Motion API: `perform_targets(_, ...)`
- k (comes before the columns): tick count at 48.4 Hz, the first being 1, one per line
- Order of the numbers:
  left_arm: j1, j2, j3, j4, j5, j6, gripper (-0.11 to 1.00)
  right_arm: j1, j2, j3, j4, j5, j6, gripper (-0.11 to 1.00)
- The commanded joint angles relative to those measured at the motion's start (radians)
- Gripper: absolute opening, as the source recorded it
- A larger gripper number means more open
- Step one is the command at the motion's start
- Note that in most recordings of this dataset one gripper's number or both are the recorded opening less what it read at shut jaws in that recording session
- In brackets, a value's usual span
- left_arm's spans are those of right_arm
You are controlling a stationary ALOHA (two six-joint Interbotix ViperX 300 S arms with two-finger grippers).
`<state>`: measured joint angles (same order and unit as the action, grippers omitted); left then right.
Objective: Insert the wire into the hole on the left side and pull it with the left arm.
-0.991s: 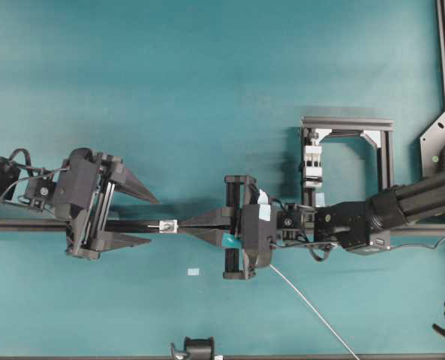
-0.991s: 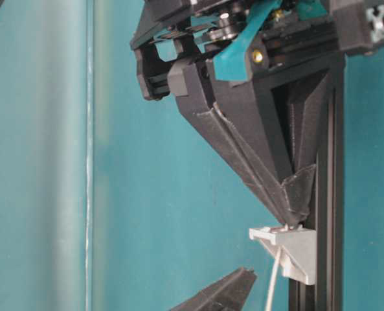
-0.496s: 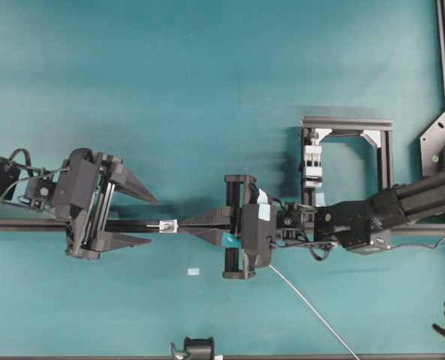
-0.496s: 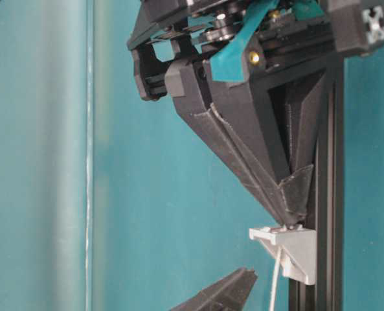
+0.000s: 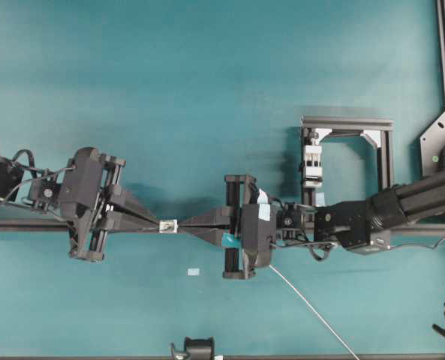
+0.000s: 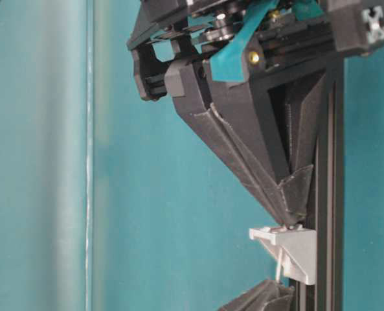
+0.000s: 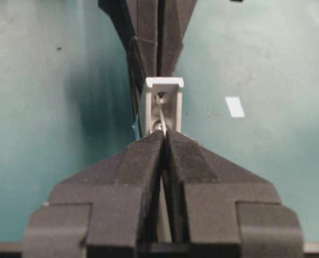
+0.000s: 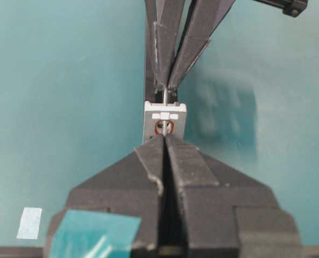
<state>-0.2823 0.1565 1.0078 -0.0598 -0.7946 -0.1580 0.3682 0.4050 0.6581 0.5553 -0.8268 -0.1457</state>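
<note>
The small white-silver block (image 5: 168, 225) with the hole (image 8: 164, 127) sits on the black rail. The thin pale wire (image 5: 312, 311) trails back from my right gripper (image 5: 183, 224), which is shut on it with its tips against the block's right face (image 8: 164, 115). The wire's stiff tip (image 8: 165, 94) sticks out of the block's far side. My left gripper (image 5: 154, 223) is shut on that tip, just left of the block (image 7: 164, 99). In the table-level view the wire (image 6: 279, 269) runs from the block (image 6: 292, 249) into the left fingers (image 6: 259, 299).
The black rail (image 5: 19, 225) runs across the table under both grippers. A black frame (image 5: 350, 124) with a taller white clamp block (image 5: 312, 161) stands behind the right arm. A small pale tape rectangle (image 5: 193, 271) lies near the front. A black fixture (image 5: 196, 349) sits at the front edge.
My left gripper's fingers have gone from wide open to shut around the wire tip left of the block. The right gripper and the block have not moved.
</note>
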Motion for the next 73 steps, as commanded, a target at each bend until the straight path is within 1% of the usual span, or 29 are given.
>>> perform_targets(1, -0.012, -0.020, -0.012, 0.005, 0.000, 0.002, -0.10, -0.005, -0.040, -0.008, -0.003, -0.002, 0.000, 0.01)
perform_targets(9, -0.014, -0.021, -0.012, 0.003, 0.003, 0.000, -0.10, -0.003, -0.041, -0.008, -0.003, 0.021, -0.005, 0.01)
perform_targets(26, -0.014, -0.026, -0.014, 0.005, 0.006, 0.000, -0.10, -0.003, -0.041, -0.009, -0.003, 0.023, 0.005, 0.01)
perform_targets(28, -0.014, -0.026, -0.012, 0.005, 0.009, 0.000, -0.10, -0.003, -0.041, -0.009, -0.003, 0.023, 0.005, 0.03)
perform_targets(32, -0.014, -0.028, -0.012, 0.005, 0.014, 0.000, -0.10, -0.003, -0.043, -0.009, -0.003, 0.032, 0.005, 0.18)
perform_targets(42, -0.015, -0.038, -0.005, 0.005, 0.026, 0.000, -0.10, -0.003, -0.072, 0.000, -0.003, 0.058, 0.002, 0.78)
perform_targets(44, -0.017, -0.048, 0.002, 0.005, 0.035, 0.000, -0.10, -0.003, -0.080, 0.006, -0.003, 0.058, 0.002, 0.87)
perform_targets(45, -0.017, -0.054, 0.005, 0.003, 0.040, 0.000, -0.10, -0.003, -0.084, 0.009, -0.003, 0.058, 0.002, 0.89)
perform_targets(53, -0.028, -0.110, 0.029, 0.005, 0.097, 0.000, -0.10, -0.003, -0.101, 0.031, -0.002, 0.058, 0.003, 0.90)
perform_targets(59, -0.040, -0.158, 0.063, 0.003, 0.152, -0.020, -0.10, -0.003, -0.107, 0.040, -0.003, 0.058, 0.003, 0.89)
perform_targets(66, -0.052, -0.221, 0.121, 0.005, 0.190, -0.037, -0.10, -0.002, -0.107, 0.043, -0.002, 0.060, 0.003, 0.89)
perform_targets(73, -0.058, -0.301, 0.189, 0.005, 0.199, -0.051, -0.10, -0.003, -0.107, 0.044, -0.003, 0.072, 0.003, 0.89)
